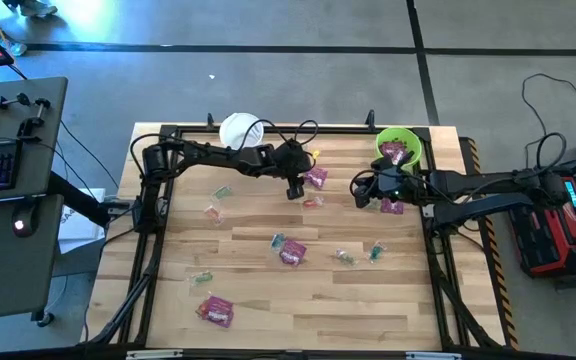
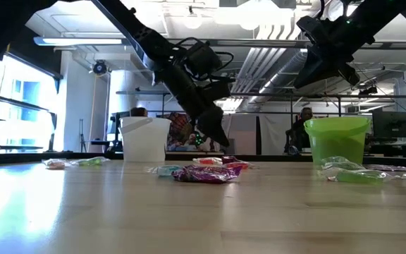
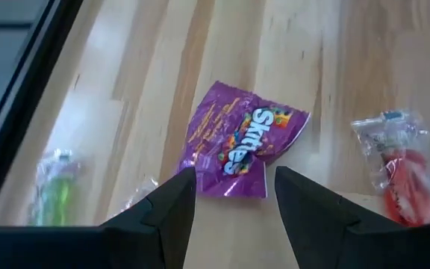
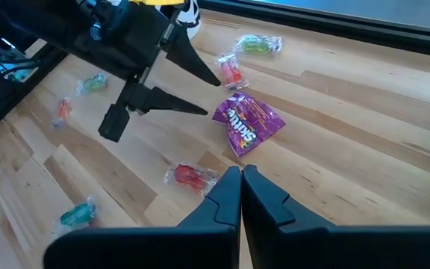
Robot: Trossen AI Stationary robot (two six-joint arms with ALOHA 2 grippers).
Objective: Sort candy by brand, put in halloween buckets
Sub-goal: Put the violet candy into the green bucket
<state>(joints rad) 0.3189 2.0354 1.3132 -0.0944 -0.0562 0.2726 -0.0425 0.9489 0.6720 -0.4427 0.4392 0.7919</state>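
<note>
From the high view we see our left end effector [image 1: 295,189] hanging over the wooden tabletop [image 1: 268,290] near its far edge, with a flat magenta-purple candy packet [image 1: 316,178] lying just beside it toward the right edge; the white translucent round bucket [image 1: 240,130] stands at the far edge behind the left arm, and the bright lime-green round bucket [image 1: 399,146], already holding purple packets, stands toward the far right corner. Our right end effector [image 1: 365,189] waits near that green bucket, so the left arm looks the nearer one to this packet. In the low view the left end effector [image 2: 216,132] hangs above the tabletop without touching it, between the white bucket [image 2: 145,138] and the green bucket [image 2: 335,140], while scattered clear-wrapped small sweets [image 2: 353,171] lie along the surface. Through the left wrist view we look past two dark fingers [image 3: 172,213] standing wide apart and empty, and the purple packet [image 3: 240,140] lies straight ahead of the gap, its long axis running slantwise to the opening, with a red clear-wrapped sweet [image 3: 398,169] off to one side. In the right wrist view our own fingers [image 4: 271,199] are pressed together holding nothing, and the same purple packet [image 4: 248,122] lies beyond them, just beside the spread left end effector [image 4: 192,88]. We judge the coming move turns on descending squarely over that packet.
</note>
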